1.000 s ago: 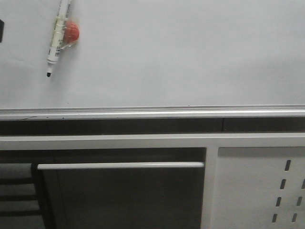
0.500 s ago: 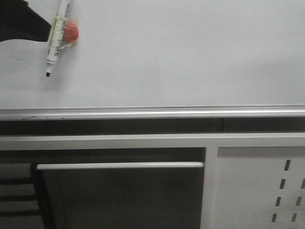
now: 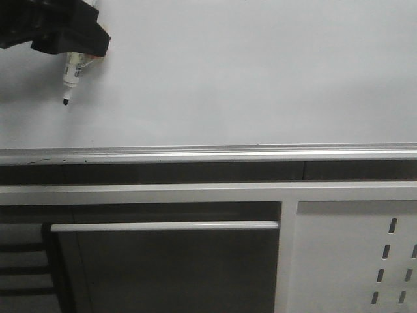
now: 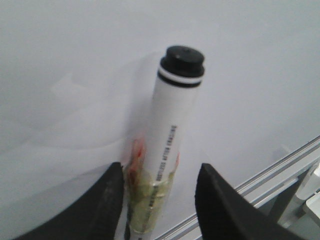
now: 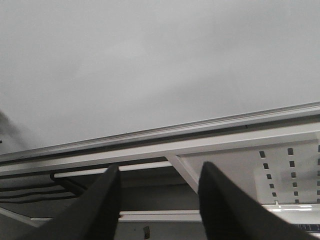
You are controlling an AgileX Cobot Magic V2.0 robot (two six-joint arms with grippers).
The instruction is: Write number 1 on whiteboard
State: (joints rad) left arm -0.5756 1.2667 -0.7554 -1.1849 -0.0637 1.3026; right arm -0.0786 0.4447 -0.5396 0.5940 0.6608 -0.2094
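The whiteboard [image 3: 247,72] fills the upper part of the front view, with its silver bottom rail [image 3: 208,154] below; no number 1 shows on it. A white marker [image 3: 70,75] with a black tip hangs on the board at the upper left, tip down. My left gripper [image 3: 62,36] covers the marker's upper part. In the left wrist view the gripper [image 4: 159,200] is open, and the marker [image 4: 172,130], with yellowed tape and a red piece on it, stands between the fingers, close to one. My right gripper [image 5: 159,200] is open and empty, facing the whiteboard [image 5: 150,65].
Below the rail is a white frame with a horizontal bar [image 3: 163,226] and a white panel with slots [image 3: 352,254] at the lower right. The panel also shows in the right wrist view [image 5: 260,170].
My left gripper has come in from the upper left and now covers the marker's upper part and the red piece. The marker has not moved.
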